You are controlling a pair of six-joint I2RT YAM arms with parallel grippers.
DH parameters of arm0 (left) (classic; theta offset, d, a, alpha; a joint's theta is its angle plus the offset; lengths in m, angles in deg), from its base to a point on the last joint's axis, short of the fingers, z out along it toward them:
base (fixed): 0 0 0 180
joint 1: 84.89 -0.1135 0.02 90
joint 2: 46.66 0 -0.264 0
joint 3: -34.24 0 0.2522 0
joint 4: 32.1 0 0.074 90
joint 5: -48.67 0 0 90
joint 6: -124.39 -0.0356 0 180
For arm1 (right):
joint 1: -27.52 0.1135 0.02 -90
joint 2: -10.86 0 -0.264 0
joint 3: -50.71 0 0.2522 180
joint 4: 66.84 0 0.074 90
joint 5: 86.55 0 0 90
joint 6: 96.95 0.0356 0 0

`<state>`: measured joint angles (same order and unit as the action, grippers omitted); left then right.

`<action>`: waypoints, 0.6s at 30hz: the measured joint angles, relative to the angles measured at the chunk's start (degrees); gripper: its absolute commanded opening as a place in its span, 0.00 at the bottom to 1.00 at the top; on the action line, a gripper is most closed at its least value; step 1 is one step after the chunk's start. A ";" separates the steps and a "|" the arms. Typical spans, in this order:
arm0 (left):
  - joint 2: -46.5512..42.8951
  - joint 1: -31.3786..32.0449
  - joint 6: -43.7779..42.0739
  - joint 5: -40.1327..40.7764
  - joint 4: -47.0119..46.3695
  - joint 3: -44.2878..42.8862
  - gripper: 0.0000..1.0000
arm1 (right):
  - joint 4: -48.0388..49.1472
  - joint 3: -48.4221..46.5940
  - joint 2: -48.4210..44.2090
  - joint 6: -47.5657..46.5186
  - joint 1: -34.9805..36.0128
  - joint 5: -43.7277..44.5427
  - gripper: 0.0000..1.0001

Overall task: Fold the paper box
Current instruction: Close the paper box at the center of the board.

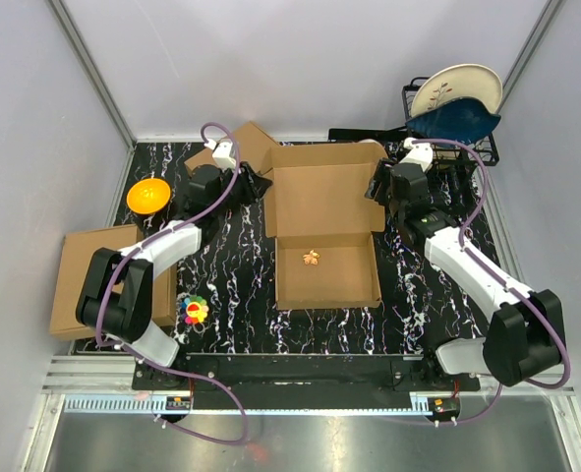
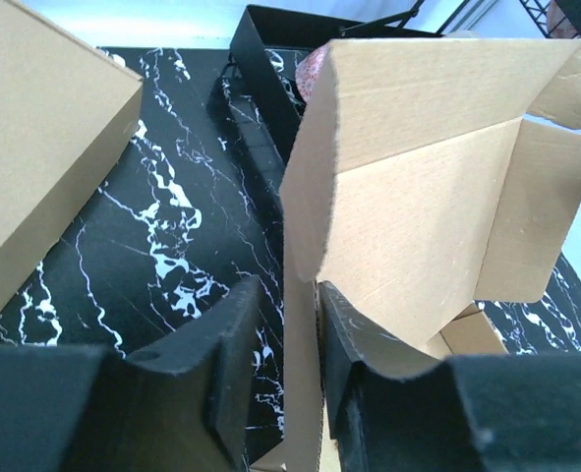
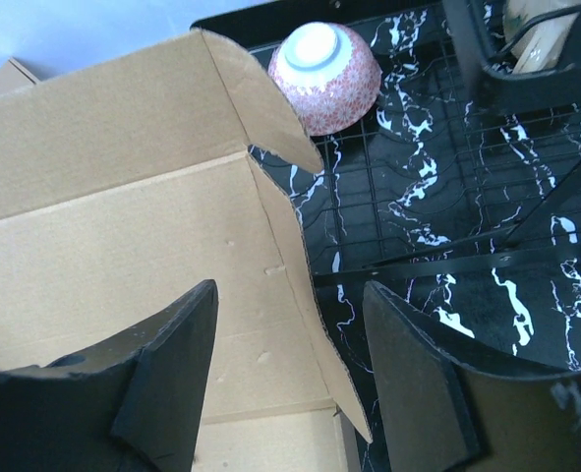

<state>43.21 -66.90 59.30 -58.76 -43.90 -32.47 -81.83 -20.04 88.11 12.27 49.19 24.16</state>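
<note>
- Surface (image 1: 233,285): black with white veining. It carries everything named below.
- Paper box (image 1: 324,197): it lies opened out in the middle of the surface, between my two arms. The shallow tray half is nearer my bases and the wide lid panel is farther away. The lid's side flaps stand up at its left and right edges.
- Flat closed cardboard box (image 1: 84,280): it rests at the left edge of the surface, well apart from the paper box, and plays no part in this step.
- Left end effector (image 2: 288,295): its fingers straddle the raised left flap with a narrow gap. A strip of surface shows between one finger and the cardboard, so I judge it parted and not yet clamped.
- Right end effector (image 3: 290,300): it is spread wide around the edge of the right flap and grips nothing.
- Patterned bowl (image 3: 324,74): it sits upside down just beyond the right flap's far corner.
- Step in hand, as I judge it: seating both side flaps of the lid. The next move calls for pinching each flap squarely and creasing both inward together, so that the panel does not skew or slide.
</note>
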 measured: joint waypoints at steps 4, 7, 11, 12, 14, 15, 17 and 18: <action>-0.09 0.00 -1.42 -1.29 -0.44 -0.68 0.23 | -0.07 0.00 -1.97 -0.22 0.00 0.96 0.70; -0.46 0.00 -2.29 -1.95 0.31 -0.72 0.18 | 0.00 0.02 -3.15 -0.44 0.00 1.33 0.68; -0.66 0.00 -2.93 -3.37 1.75 -1.20 0.15 | 0.13 0.02 -3.13 -0.76 0.00 1.38 0.66; -0.66 0.00 -3.13 -3.63 2.32 -1.38 0.15 | 0.15 0.02 -2.97 -0.87 0.00 1.38 0.66; -0.79 0.00 -3.82 -4.02 3.45 -1.66 0.15 | 0.22 0.02 -2.32 -1.09 0.00 1.49 0.64; -0.90 0.00 -4.07 -4.13 3.74 -1.66 0.15 | 0.24 0.02 -1.79 -1.27 0.00 1.64 0.63; -1.40 0.00 -4.66 -4.42 4.79 -1.66 0.15 | 0.59 0.00 -0.20 -1.51 0.00 1.97 0.61; -1.62 0.00 -4.94 -4.50 5.20 -1.68 0.15 | 0.68 -0.04 0.70 -1.62 -0.02 2.14 0.60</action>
<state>41.59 -66.90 54.36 -63.27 -38.70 -34.15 -81.15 -20.08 88.81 10.66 49.17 26.30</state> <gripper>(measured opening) 0.152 0.625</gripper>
